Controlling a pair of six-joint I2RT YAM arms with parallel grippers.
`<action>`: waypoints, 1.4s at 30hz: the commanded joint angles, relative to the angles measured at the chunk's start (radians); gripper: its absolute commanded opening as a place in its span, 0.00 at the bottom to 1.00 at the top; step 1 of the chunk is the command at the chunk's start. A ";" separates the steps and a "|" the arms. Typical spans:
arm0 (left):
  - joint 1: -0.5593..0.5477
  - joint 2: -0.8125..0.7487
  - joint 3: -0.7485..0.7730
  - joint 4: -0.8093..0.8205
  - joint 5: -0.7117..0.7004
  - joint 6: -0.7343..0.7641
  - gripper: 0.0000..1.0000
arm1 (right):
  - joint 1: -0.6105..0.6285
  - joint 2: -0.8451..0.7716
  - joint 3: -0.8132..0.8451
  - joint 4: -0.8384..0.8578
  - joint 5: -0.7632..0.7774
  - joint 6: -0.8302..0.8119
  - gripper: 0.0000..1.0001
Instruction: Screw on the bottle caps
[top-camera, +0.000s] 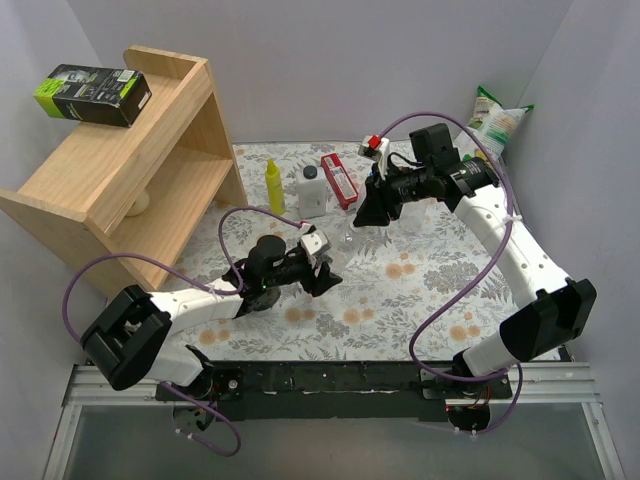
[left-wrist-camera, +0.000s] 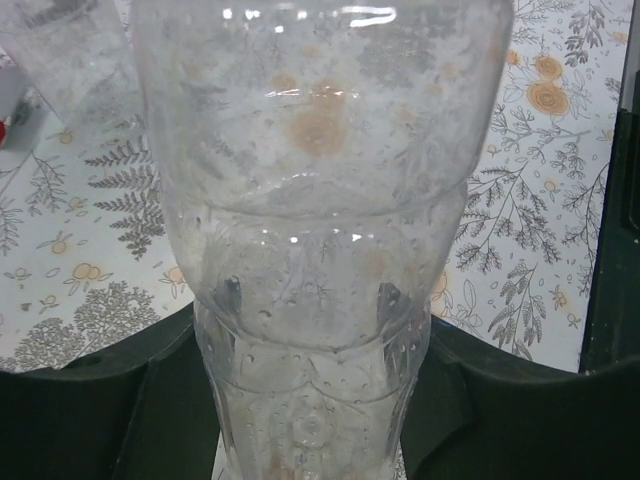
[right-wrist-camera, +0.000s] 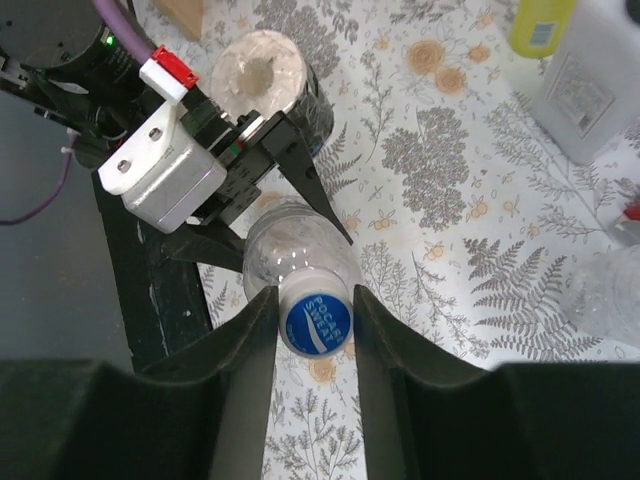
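A clear bottle (left-wrist-camera: 315, 300) is clamped across its lower body by my left gripper (left-wrist-camera: 312, 390), with its upper end toward that camera. In the top view my left gripper (top-camera: 322, 268) points up and right toward my right gripper (top-camera: 374, 210). In the right wrist view the same bottle (right-wrist-camera: 290, 240) carries a blue bottle cap (right-wrist-camera: 316, 320) on its neck. My right gripper (right-wrist-camera: 314, 325) has one finger (right-wrist-camera: 250, 350) on each side of the cap, pressed against its rim. A second clear bottle (left-wrist-camera: 65, 60) stands uncapped behind and also shows at the edge of the right wrist view (right-wrist-camera: 610, 290).
A slim yellow bottle (top-camera: 274, 186), a white black-capped bottle (top-camera: 311, 190) and a red box (top-camera: 339, 180) stand at the back. A wooden shelf (top-camera: 130, 170) with a black box (top-camera: 92, 95) on it fills the left. A snack bag (top-camera: 495, 120) leans at the back right.
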 joint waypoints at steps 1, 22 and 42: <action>0.017 -0.099 -0.016 0.013 -0.034 0.036 0.00 | -0.063 -0.018 0.067 0.040 0.011 0.034 0.50; 0.017 -0.091 -0.008 0.020 0.107 0.010 0.00 | -0.077 -0.047 -0.115 0.192 -0.304 0.096 0.88; 0.017 -0.061 0.010 0.040 0.107 0.018 0.00 | -0.037 -0.048 -0.185 0.242 -0.308 0.111 0.42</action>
